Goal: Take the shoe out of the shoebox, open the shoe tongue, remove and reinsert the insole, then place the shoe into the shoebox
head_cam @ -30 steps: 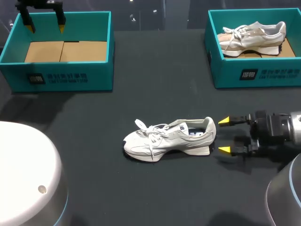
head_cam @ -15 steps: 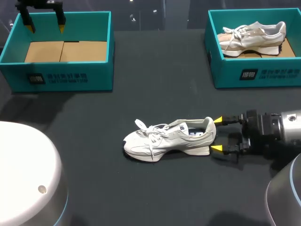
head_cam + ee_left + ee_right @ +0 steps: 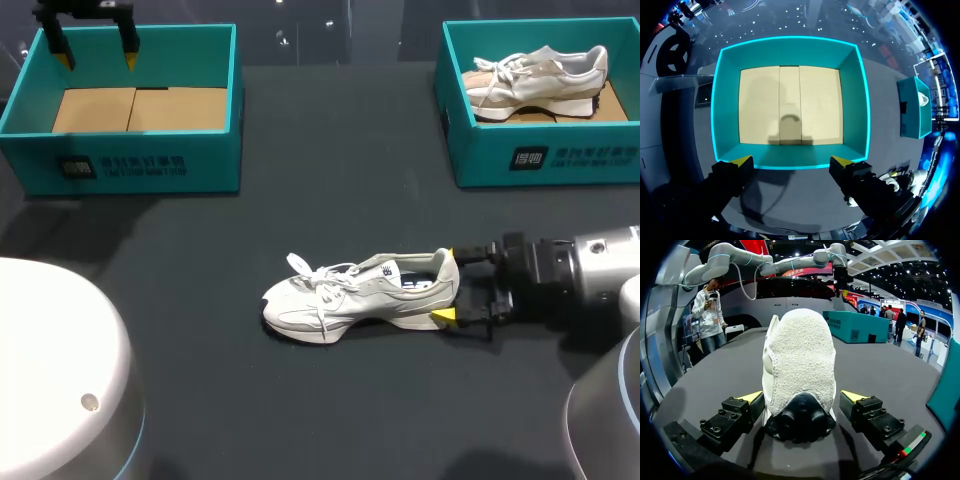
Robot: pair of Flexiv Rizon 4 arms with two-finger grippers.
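Standing on the dark table [image 3: 330, 180], the white shoe [image 3: 360, 295] points its heel at the right gripper [image 3: 449, 286], whose 2 fingers sit wide on either side of that heel (probably lining up to steady it for the tongue step). The left gripper [image 3: 790, 161], fingers also wide and holding nothing, hangs over the empty shoebox [image 3: 130, 160]. The insole is visible; finger contact with the heel is unclear.

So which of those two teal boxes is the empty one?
The left shoebox: it shows only its bare cardboard floor. The right shoebox has a white shoe lying in it.
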